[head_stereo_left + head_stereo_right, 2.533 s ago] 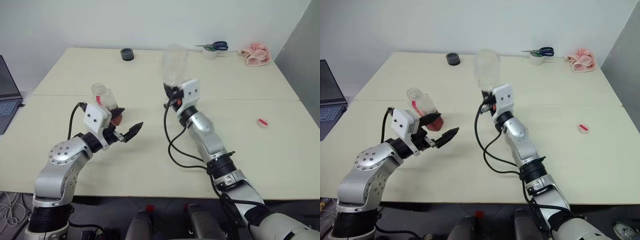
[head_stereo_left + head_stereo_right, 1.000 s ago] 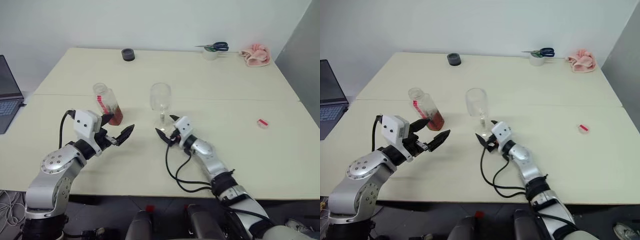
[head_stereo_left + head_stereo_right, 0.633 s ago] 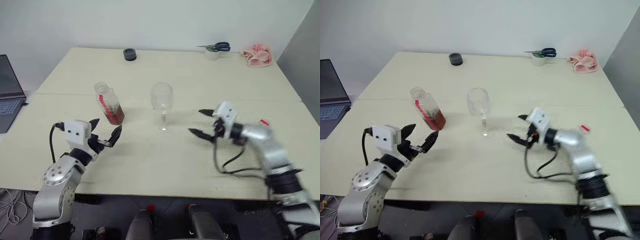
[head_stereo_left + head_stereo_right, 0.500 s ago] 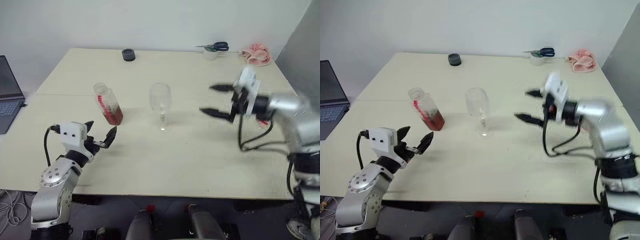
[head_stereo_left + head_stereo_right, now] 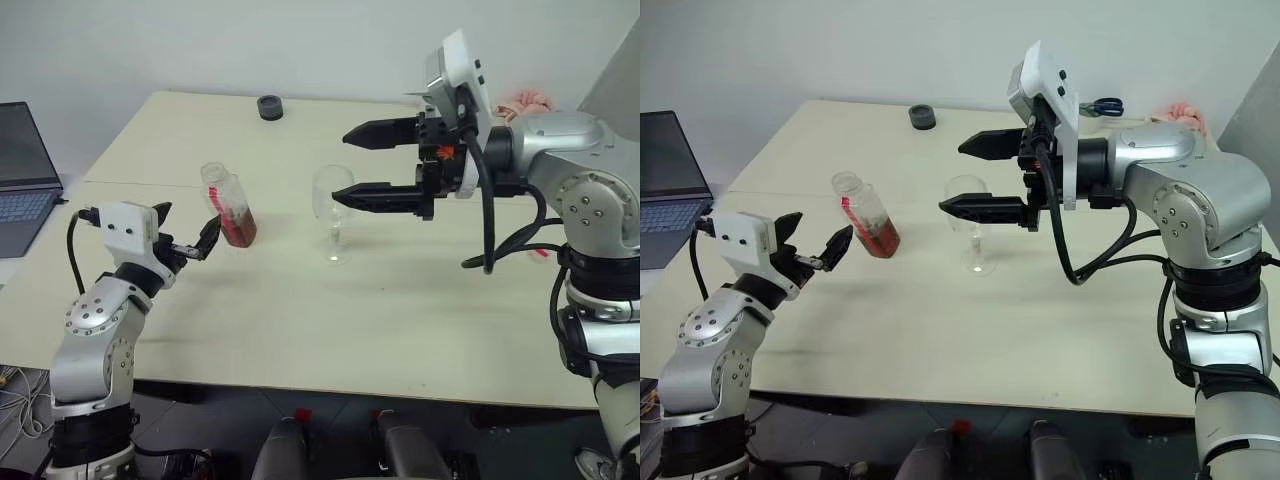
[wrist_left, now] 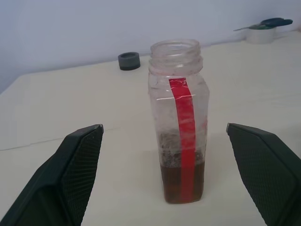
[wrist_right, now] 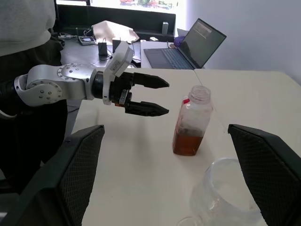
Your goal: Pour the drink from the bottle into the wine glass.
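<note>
The bottle (image 5: 229,204) stands uncapped on the table's left half, a red strip down its side and the reddish-brown drink (image 6: 182,181) filling its bottom. My left gripper (image 5: 190,222) hovers open a little short of it, fingers level and aimed at it, touching nothing. To the right of the bottle the wine glass (image 5: 334,228) stands upright and empty. My right gripper (image 5: 952,178) is raised well above the table, open and pointing left, with its lower finger crossing in front of the glass's bowl; nothing is between its fingers.
A laptop (image 5: 20,170) lies off the table's left edge. Along the far edge sit a black tape roll (image 5: 269,105), scissors (image 5: 1102,103) on a white cup and a pink cloth (image 5: 530,100). A person (image 7: 26,28) stands beyond the left arm.
My right gripper set the wine glass down, let go, swung out to the right and rose high, now pointing left. My left gripper backed away from the bottle toward the left. The camera view shifted.
</note>
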Tool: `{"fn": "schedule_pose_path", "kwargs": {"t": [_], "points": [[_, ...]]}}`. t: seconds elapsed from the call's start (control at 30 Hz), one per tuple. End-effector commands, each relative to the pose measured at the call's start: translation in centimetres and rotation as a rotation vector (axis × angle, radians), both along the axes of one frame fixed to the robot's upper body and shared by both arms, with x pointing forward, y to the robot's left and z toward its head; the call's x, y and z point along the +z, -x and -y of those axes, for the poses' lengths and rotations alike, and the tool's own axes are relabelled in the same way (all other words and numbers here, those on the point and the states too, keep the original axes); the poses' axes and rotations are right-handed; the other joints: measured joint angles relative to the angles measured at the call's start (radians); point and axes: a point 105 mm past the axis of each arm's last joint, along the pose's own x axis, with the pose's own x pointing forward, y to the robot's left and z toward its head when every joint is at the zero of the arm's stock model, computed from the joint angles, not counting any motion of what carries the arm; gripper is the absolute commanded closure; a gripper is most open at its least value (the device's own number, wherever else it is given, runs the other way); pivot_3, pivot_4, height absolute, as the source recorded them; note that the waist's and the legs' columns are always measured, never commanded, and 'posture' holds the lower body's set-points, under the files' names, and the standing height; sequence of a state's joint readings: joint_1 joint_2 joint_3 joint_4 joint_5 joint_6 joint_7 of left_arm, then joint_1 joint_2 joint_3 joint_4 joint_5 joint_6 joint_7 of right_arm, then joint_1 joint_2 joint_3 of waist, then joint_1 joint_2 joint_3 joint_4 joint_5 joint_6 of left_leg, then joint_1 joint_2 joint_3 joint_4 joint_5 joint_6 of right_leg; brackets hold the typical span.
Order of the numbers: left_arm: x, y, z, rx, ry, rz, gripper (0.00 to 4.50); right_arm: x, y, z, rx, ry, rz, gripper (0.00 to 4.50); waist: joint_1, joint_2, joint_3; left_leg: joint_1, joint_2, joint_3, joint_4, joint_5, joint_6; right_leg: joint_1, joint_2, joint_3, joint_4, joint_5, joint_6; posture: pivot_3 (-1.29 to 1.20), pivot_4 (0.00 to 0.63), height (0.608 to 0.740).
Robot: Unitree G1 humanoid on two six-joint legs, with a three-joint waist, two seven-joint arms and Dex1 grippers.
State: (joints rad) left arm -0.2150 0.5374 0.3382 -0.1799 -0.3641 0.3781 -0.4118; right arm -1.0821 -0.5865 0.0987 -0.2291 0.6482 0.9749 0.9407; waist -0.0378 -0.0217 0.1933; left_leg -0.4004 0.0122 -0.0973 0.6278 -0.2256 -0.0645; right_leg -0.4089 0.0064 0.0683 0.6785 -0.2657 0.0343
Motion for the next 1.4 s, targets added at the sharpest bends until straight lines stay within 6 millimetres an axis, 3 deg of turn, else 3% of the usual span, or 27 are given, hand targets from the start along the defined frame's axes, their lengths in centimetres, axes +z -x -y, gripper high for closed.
{"fn": "schedule_pose_path", "kwargs": {"t": [0.03,0.4,0.7,1.0,1.1,1.3,1.4], "points": [[0.2,-0.8,-0.3,-0.005,-0.038,0.014,0.00,0.8,0.4,-0.3,0.006,-0.009,0.052,0.02,0.000,0.000,0.000,0.000,0.000,0.000,0.000,0.000,0.000,0.000,0.000,0.000,0.000,0.000,0.000,0.00,0.150,0.740],[1.7,-3.2,1.5,-0.074,-0.040,0.067,0.00,0.3,0.5,-0.1,0.012,-0.006,0.054,0.02,0.004,0.000,0.000,0.000,0.000,0.000,0.000,0.000,0.000,0.000,0.000,0.000,0.000,0.000,0.000,0.00,0.150,0.740],[2.4,-5.2,1.8,-0.034,-0.049,0.084,0.00,0.2,0.4,-0.2,0.000,-0.010,0.059,0.02,0.004,0.000,0.000,-0.001,0.000,-0.001,0.000,0.000,0.000,0.000,0.000,-0.001,0.000,0.001,-0.001,0.00,0.150,0.740],[1.9,-6.5,3.0,-0.067,-0.034,0.085,0.00,0.4,0.7,-1.1,-0.015,-0.011,0.067,0.02,0.002,0.000,0.000,-0.001,0.000,-0.001,0.000,0.000,0.000,-0.001,0.000,-0.001,0.001,0.002,-0.003,0.00,0.150,0.740],[1.7,-6.8,2.9,-0.054,-0.054,0.089,0.59,0.4,0.7,-1.2,-0.019,-0.014,0.068,0.00,0.003,0.000,0.000,-0.001,0.000,-0.001,0.000,0.000,0.000,-0.001,0.000,-0.001,0.001,0.002,-0.003,0.00,0.150,0.740],[2.1,-7.0,2.8,-0.053,-0.064,0.119,2.41,0.3,0.7,-0.9,-0.023,-0.018,0.076,0.00,0.004,0.000,0.000,-0.001,0.000,-0.002,0.000,0.000,0.000,0.000,0.000,-0.002,0.001,0.002,-0.003,0.00,0.150,0.740],[3.3,-6.9,1.9,-0.046,-0.099,0.155,2.64,0.4,0.8,-0.3,-0.013,-0.048,0.099,0.00,0.003,0.000,0.000,-0.001,0.000,-0.002,0.000,0.000,0.000,-0.001,0.000,-0.002,0.001,0.002,-0.003,0.00,0.150,0.740]]}}
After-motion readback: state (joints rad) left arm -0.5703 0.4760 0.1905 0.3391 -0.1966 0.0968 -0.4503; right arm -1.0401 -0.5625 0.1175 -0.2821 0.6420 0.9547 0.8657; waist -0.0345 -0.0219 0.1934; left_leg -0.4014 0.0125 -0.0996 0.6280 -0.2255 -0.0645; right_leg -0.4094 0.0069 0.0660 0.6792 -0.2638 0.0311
